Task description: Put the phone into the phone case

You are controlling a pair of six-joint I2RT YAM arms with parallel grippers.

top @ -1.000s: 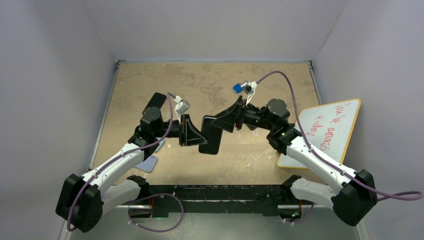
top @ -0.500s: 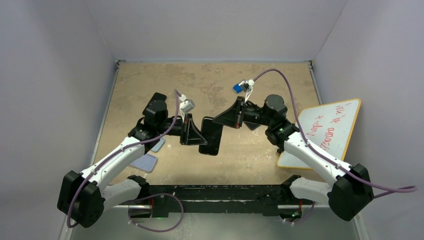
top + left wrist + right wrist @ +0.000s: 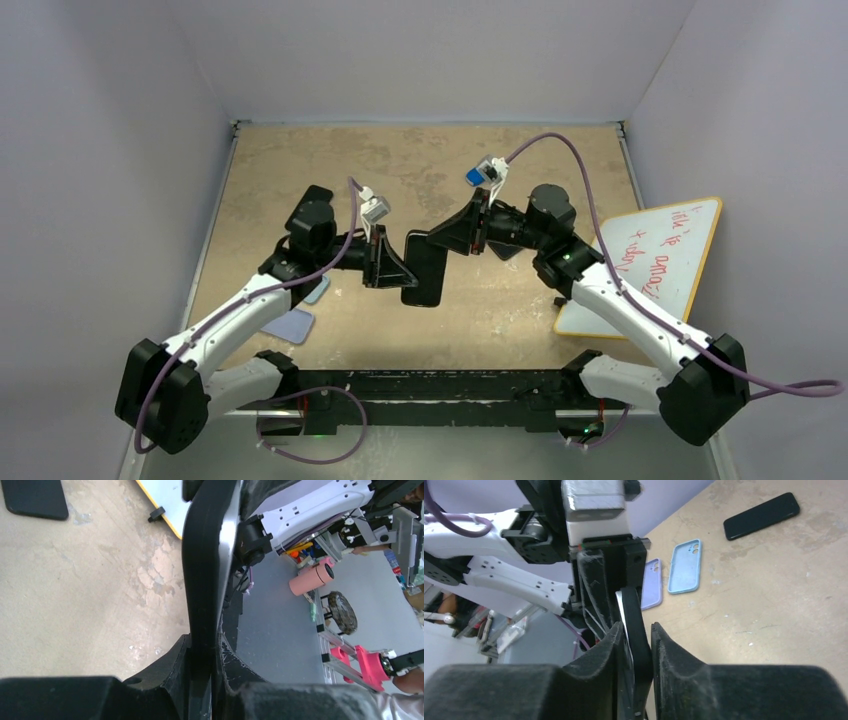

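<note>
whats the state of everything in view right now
left gripper: jaws shut on held phone
right gripper: jaws slightly open around held phone
held phone: off the table, gripped by left gripper only
blue case: flat on table
purple case: flat beside blue case
spare black phone: flat on table
whiteboard: written on, at table's right edge

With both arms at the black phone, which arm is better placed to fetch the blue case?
Left, likely. The blue case lies on the table beside the left arm; the right arm would have to reach past the black phone.
</note>
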